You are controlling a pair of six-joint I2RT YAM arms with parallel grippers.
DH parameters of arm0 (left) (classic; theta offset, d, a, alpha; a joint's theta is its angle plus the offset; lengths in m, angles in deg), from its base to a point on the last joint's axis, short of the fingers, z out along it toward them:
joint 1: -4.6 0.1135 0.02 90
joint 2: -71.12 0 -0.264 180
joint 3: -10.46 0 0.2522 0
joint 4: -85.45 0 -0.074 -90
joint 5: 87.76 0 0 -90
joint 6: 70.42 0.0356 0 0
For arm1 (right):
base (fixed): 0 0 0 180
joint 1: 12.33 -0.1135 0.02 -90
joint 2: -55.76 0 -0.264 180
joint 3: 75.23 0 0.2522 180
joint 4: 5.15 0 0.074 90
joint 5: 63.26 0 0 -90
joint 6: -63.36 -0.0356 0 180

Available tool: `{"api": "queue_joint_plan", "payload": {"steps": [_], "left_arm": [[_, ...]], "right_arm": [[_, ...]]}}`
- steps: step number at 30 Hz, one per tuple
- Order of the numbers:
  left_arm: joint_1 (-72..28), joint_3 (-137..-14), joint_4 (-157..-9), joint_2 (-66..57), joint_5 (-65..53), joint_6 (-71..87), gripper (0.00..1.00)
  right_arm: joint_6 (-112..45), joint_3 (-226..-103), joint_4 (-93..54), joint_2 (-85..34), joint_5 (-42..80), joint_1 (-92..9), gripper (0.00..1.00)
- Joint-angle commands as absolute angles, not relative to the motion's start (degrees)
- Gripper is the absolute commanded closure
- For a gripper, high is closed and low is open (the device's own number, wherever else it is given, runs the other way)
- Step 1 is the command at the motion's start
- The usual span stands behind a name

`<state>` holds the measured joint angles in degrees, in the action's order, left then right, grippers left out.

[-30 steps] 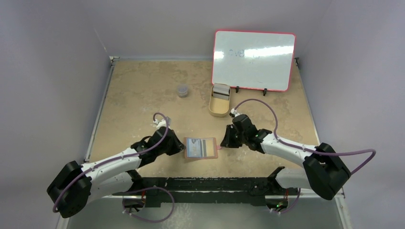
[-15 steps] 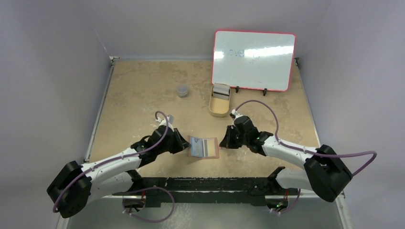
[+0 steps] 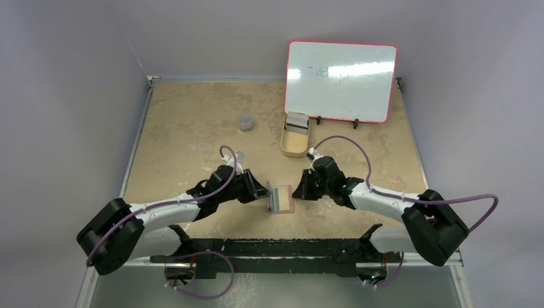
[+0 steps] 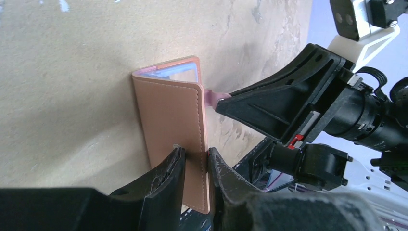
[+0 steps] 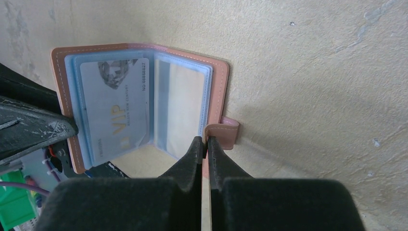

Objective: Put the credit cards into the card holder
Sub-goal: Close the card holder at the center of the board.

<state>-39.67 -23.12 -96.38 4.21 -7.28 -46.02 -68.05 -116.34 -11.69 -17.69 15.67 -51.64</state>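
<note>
Near worktop (image 3: 192, 128) front, card holder (image 3: 280, 199) went flat to half-folded: left jaws parting around raised cover (image 4: 168, 115), right jaws pinching snap tab (image 5: 223, 134), card (image 5: 113, 110) inside, so closing likely.

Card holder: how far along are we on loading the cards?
Done: one VIP card sits in a clear sleeve of the card holder. In hand: right gripper pinches its snap strap; left gripper, jaws slightly apart, props the other cover raised. Left: more cards stand in the tan tin by the whiteboard.
</note>
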Motion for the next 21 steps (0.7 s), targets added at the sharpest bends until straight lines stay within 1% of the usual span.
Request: {"api": "queue_joint_plan", "payload": {"steps": [1, 15, 21], "left_arm": [[-39.99, -24.27, -104.18, 1.37, -10.5, -46.97, 0.76], [-41.51, -29.02, -106.88, -6.68, -12.88, -45.72, 0.65], [-41.49, -29.91, -103.77, -6.97, -10.55, -43.69, 0.66]], "right_arm": [[-68.62, -115.42, -10.27, -17.08, 15.04, -51.62, 1.0], [-68.96, -116.17, -8.35, -20.33, 13.94, -51.62, 1.0], [-69.25, -115.58, -8.33, -19.89, 14.33, -51.62, 1.0]]}}
